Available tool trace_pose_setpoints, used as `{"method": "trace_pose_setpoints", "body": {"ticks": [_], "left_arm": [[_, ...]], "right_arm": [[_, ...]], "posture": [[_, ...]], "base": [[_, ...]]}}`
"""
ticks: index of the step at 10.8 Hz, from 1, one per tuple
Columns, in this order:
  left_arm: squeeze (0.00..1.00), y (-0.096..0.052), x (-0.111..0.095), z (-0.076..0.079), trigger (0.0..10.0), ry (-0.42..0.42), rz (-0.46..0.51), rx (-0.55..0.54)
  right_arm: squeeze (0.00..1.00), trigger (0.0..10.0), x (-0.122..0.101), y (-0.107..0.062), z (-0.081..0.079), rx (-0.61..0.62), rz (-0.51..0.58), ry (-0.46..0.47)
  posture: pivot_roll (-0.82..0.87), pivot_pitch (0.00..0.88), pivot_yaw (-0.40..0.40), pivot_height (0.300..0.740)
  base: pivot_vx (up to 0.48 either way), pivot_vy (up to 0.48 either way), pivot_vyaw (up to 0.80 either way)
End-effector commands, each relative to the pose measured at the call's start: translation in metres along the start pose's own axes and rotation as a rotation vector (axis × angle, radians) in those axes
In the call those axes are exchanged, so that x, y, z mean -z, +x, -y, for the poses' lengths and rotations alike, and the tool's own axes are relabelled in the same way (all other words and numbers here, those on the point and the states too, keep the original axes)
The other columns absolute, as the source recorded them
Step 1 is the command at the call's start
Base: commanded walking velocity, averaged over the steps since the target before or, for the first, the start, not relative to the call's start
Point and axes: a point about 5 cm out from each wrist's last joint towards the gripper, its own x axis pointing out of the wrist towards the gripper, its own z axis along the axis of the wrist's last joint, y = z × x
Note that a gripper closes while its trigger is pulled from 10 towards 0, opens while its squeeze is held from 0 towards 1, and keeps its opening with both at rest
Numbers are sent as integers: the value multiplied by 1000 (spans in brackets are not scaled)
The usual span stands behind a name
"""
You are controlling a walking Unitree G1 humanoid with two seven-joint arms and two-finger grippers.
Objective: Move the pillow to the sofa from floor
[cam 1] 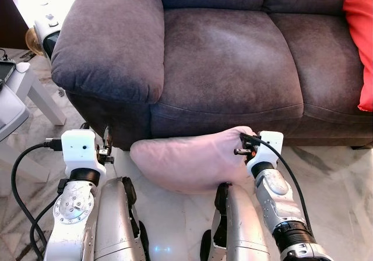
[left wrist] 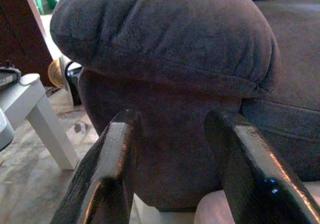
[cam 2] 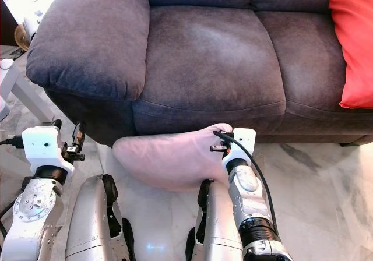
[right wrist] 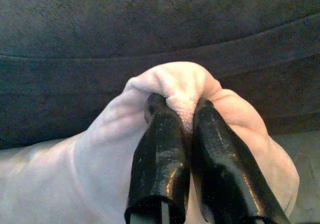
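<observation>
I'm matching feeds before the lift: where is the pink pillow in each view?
Left eye: pillow low centre, on the floor against the sofa front, right pincer at its corner.
Right eye: low centre.
Left wrist: pale bit in one corner, past the open left pincer.
Right wrist: centre, a fold pinched.
Shared landmark: the sofa.
</observation>
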Motion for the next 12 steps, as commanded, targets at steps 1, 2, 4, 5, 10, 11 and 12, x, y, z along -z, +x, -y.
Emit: {"method": "trace_pose_setpoints", "body": {"ticks": [1,2,4,5,10,11,12], "left_arm": [[0,-1,2,0,10000,0,-3,7],[0,0,1,0,10000,0,-1,7],[0,1,1,0,10000,-1,5,8],[0,2,1,0,10000,-1,6,8],[0,3,2,1,10000,-5,12,10],[0,4,2,2,10000,-6,14,11],[0,4,2,2,10000,-7,16,13]], "right_arm": [[0,10000,-16,0,2,9,87,-13],[0,10000,-17,0,2,10,89,-14],[0,10000,-18,1,1,10,97,-15],[0,10000,-19,1,1,10,97,-16],[0,10000,-21,2,-2,1,111,-22],[0,10000,-21,2,-1,1,111,-23],[0,10000,-21,2,-1,2,110,-25]], "posture": [[112,175,-96,498],[112,173,-96,498],[114,164,-95,498],[115,161,-95,498],[112,138,-95,537],[112,135,-95,555],[113,129,-94,573]], "base": [[0,0,0],[0,0,0],[0,0,0],[0,0,0],[0,0,0],[0,0,0],[0,0,0]]}}
